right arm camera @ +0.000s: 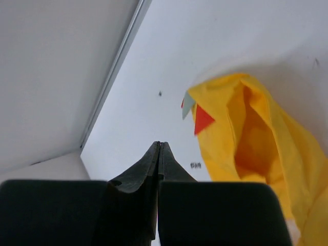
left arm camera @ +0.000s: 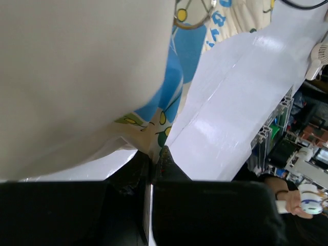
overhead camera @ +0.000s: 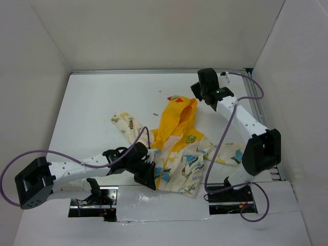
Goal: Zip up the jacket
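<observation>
Left gripper [left arm camera: 156, 154] is pinched nearly closed on the near-left hem of the jacket [overhead camera: 180, 154], and the cloth fills most of its wrist view. Right gripper [right arm camera: 160, 147] is fully closed on nothing, hovering just off the far-right side of the yellow hood [right arm camera: 246, 133]. Jacket lies mid-table [overhead camera: 92, 102] with its front edges together lower down and open only above, so I judge zipping as started: slider still to pull up.

Jacket [overhead camera: 187, 163]: cream shell printed with blue, green and yellow cartoon motifs; hood [overhead camera: 177, 117] and lining [overhead camera: 165, 178] bright yellow. Hood edge carries a red triangle [right arm camera: 203, 119] beside a pale grey-blue one. Table [overhead camera: 97, 102] plain white, unpatterned; right gripper [right arm camera: 159, 146] matte black.
</observation>
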